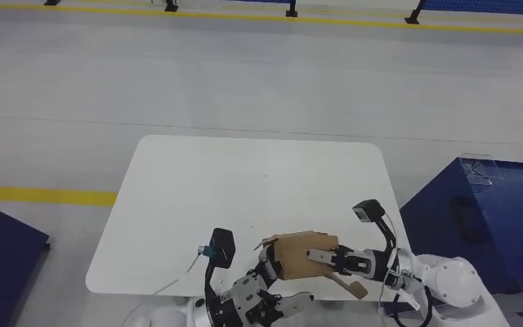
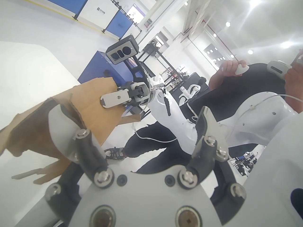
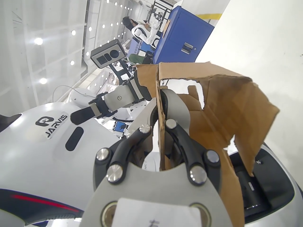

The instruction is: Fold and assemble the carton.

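Top view, carton (image 1: 301, 252): brown, partly folded, flaps loose, at the 6 o'clock edge of the white table (image 1: 245, 188).
Right gripper (image 3: 161, 109): clenched on a carton wall, from 3 o'clock.
Left gripper (image 2: 130, 116): released, fingers spread wide, one resting against the carton's 8 o'clock side.

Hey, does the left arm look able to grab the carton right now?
Probably yes: the left end effector is open with one finger against the carton, which the right end effector grips. Nothing sits between them.

Carton (image 1: 298, 250) plain brown; table (image 1: 245, 188) white; cabinet (image 1: 466, 214) blue; fingers (image 3: 176, 105) grey.
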